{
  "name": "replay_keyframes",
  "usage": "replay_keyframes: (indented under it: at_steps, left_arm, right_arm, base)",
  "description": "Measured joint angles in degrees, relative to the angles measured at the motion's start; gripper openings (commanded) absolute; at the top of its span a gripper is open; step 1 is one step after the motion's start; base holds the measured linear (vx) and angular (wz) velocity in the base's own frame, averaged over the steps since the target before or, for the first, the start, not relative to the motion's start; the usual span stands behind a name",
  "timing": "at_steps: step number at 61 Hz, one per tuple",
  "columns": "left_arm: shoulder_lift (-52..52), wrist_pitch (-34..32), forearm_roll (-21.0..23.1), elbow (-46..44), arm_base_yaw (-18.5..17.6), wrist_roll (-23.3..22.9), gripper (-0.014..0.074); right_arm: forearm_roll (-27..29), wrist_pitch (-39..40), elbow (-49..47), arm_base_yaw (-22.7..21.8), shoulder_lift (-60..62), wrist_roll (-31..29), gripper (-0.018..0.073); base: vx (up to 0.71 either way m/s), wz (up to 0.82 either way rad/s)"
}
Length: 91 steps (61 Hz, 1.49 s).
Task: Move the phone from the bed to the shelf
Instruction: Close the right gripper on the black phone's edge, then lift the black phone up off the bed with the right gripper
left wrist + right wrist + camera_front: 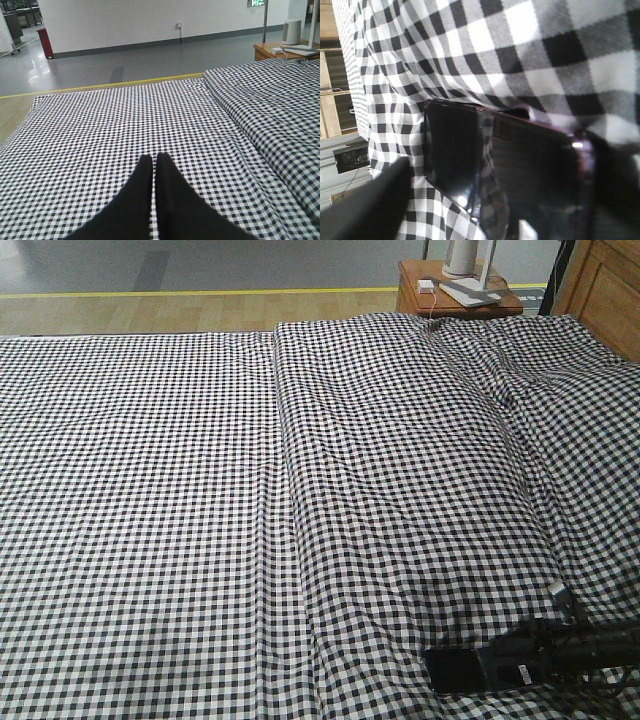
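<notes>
Right gripper (515, 665) sits low at the near right of the bed (200, 490), jaws spread, not gripping yet. Phone (455, 145) lies flat on the check cloth right under it. One finger (370, 210) is clear of the phone's edge with cloth showing between; can't tell about the other side. Long axis looks to run leftward from the wrist. Left gripper (152, 159) is clenched, empty and well apart, so it's the right arm's job. Shelf in view.
</notes>
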<state>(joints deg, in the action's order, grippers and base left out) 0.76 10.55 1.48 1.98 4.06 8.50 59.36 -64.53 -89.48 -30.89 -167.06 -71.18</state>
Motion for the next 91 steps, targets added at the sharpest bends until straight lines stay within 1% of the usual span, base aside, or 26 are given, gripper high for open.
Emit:
replay_keyframes:
  at_steps: [7, 14, 31, 43, 58, 66, 70, 75, 83, 91]
  left_arm:
    - [0.00, 0.00, 0.00, 0.00, 0.00, 0.00, 0.0001]
    - [0.00, 0.00, 0.00, 0.00, 0.00, 0.00, 0.0001]
    - [0.00, 0.00, 0.00, 0.00, 0.00, 0.00, 0.0001]
    - [0.00, 0.00, 0.00, 0.00, 0.00, 0.00, 0.0001]
    - [0.00, 0.00, 0.00, 0.00, 0.00, 0.00, 0.0001]
    - [0.00, 0.00, 0.00, 0.00, 0.00, 0.00, 0.0001]
    - [0.00, 0.00, 0.00, 0.00, 0.00, 0.00, 0.0001]
    - [0.00, 0.00, 0.00, 0.00, 0.00, 0.00, 0.0001]
    - [0.00, 0.00, 0.00, 0.00, 0.00, 0.00, 0.0001]
    - [0.00, 0.00, 0.00, 0.00, 0.00, 0.00, 0.0001]
  right_arm:
    - [-0.06, 0.00, 0.00, 0.00, 0.00, -0.07, 0.0184]
    - [-0.44, -0.04, 0.00, 0.00, 0.00, -0.34, -0.0018]
    - [-0.99, -0.27, 0.00, 0.00, 0.31, -0.12, -0.0011]
    - [-3.64, -0.48, 0.42, 0.38, 3.82, 0.87, -0.0007]
    - [-4.76, -0.68, 0.42, 0.64, 9.84, 5.36, -0.0003]
    - [-5.67, -0.61, 0.66, 1.56, 13.40, 7.85, -0.0003]
    - [-5.73, -0.38, 1.70, 2.66, 16.20, 7.77, -0.0003]
    - [-5.35, -0.49, 4.04, 4.43, 20.31, 5.74, -0.0003]
    - [-3.15, -1.15, 7.75, 6.81, 27.18, 1.88, -0.0003]
    - [-0.93, -1.54, 10.09, 7.79, 33.90, 1.17, -0.0003]
  base:
    - [0.00, 0.00]
    - [0.00, 0.00]
    - [0.00, 0.00]
    - [0.00, 0.00]
    - [0.00, 0.00]
    - [0.00, 0.00]
    - [0.00, 0.00]
    - [0.00, 0.00]
    - [0.00, 0.00]
    - [0.00, 0.00]
